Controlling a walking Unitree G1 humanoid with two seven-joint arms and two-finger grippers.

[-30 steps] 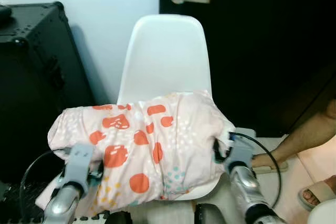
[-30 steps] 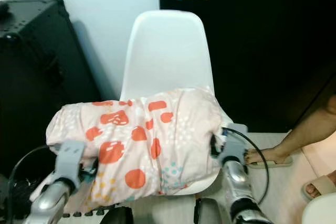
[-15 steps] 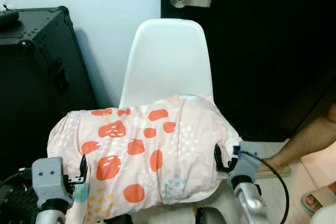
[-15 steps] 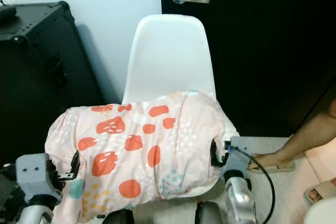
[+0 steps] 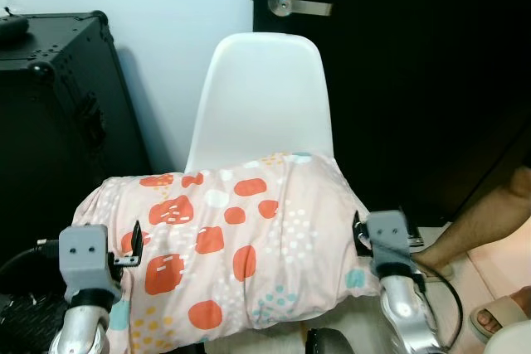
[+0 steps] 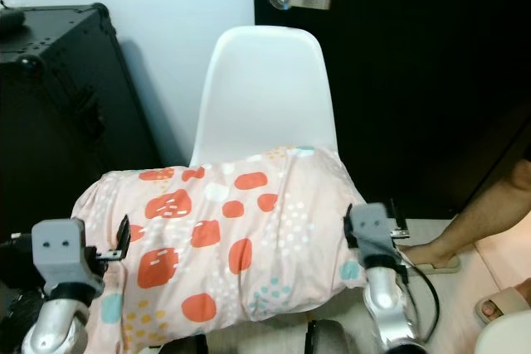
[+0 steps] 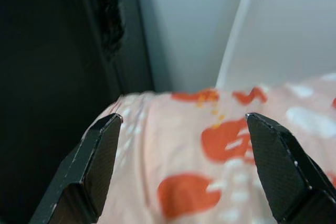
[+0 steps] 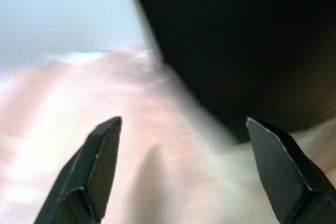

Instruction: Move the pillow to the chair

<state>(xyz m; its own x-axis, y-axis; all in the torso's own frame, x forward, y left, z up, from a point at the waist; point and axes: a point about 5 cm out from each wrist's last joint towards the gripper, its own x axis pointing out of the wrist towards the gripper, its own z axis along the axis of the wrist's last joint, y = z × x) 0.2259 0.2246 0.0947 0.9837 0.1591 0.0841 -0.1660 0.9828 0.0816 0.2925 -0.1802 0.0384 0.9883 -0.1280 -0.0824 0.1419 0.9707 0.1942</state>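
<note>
While the pillow [image 5: 236, 246] is lying crosswise on the chair [image 5: 264, 97], I'm holding both open pincers, left pincer [image 7: 181, 169] and right pincer [image 8: 184, 169], at its ends.

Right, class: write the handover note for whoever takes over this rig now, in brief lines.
Left tool: open, by the pillow's left end.
Right tool: open, by its right end.
Pillow lies across the white chair's seat, overhanging towards the black case.
Done: pillow is on the chair.
Left: draw both arms clear; mind the person's feet on the right.
</note>
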